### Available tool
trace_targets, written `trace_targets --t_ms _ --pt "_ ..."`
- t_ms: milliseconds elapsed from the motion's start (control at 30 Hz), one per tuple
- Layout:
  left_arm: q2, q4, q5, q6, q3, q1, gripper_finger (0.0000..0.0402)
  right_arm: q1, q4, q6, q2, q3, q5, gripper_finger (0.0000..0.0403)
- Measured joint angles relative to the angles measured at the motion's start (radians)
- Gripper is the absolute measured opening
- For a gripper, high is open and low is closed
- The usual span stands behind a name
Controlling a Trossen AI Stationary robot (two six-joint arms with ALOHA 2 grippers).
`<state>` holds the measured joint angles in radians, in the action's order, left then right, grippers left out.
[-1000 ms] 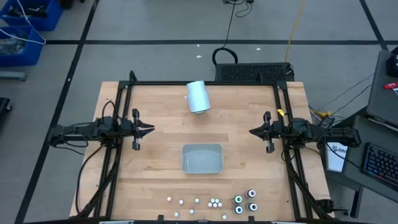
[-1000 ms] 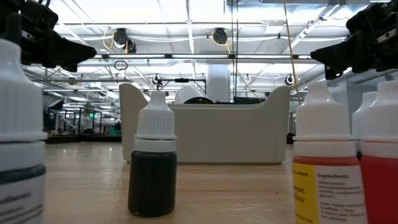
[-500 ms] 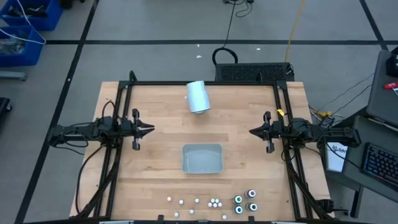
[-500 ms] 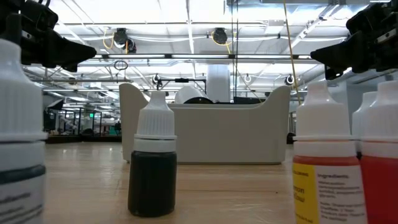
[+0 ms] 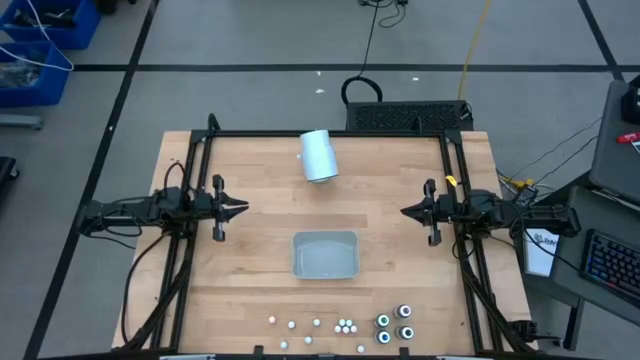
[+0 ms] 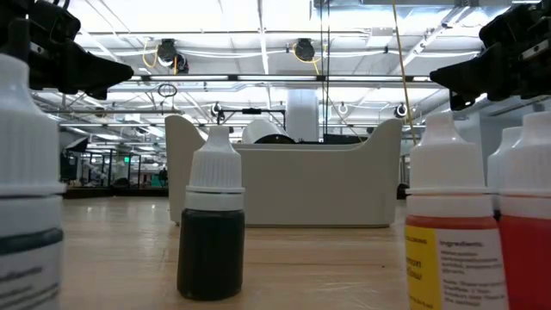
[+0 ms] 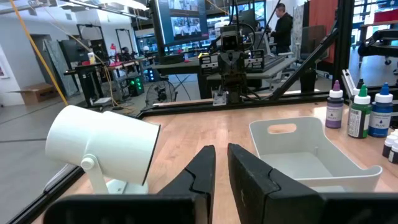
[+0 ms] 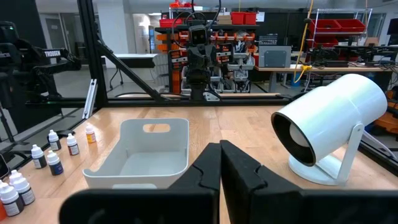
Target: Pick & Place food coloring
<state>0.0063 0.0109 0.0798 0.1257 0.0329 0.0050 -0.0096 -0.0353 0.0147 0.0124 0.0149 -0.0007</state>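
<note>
We are waiting with both arms parked at the table's sides, leaving the middle open for a reach: our left gripper (image 5: 238, 209) at nine o'clock and our right gripper (image 5: 408, 211) at three, the left's fingers slightly apart and the right's together, with nothing between them. The grey tray (image 5: 325, 254) is sitting at centre, likely as the drop-off, with the pale cylinder (image 5: 319, 156) at twelve. The food coloring (image 5: 345, 325) is standing untouched along the six o'clock edge: small white-capped bottles (image 6: 211, 226), holding dark, yellow or red dye, with four larger dark ones grouped toward five.
</note>
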Motion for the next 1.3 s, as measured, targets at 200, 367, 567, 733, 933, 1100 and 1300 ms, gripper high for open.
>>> trace_targets --t_ms 200,367,567,733,933,1100,1300 --pt "0.000 0.000 0.000 0.000 0.000 0.000 0.0051 0.000 0.000 0.000 0.000 0.000 0.000 0.0000" --pt "0.000 0.000 0.000 -0.002 0.000 0.000 0.0051 0.000 0.000 0.000 0.000 0.000 0.000 0.0000" --pt "0.000 0.000 0.000 -0.006 0.000 0.000 0.0051 0.000 -0.001 0.000 0.000 0.000 0.000 0.0000" --pt "0.000 0.000 -0.001 -0.071 0.000 0.000 0.0051 0.000 -0.002 0.000 0.000 0.000 0.000 0.0000" --pt "0.000 0.001 0.000 -0.230 0.000 0.000 0.0051 0.000 -0.003 0.000 0.000 0.000 0.000 0.0000" --pt "0.000 -0.014 0.033 -0.241 0.000 0.000 0.0051 0.000 -0.003 0.000 0.000 0.000 0.000 0.0000" --pt "0.000 -0.028 0.076 -0.207 0.001 0.000 0.0051 0.000 -0.041 -0.065 0.000 0.000 0.005 0.0000"
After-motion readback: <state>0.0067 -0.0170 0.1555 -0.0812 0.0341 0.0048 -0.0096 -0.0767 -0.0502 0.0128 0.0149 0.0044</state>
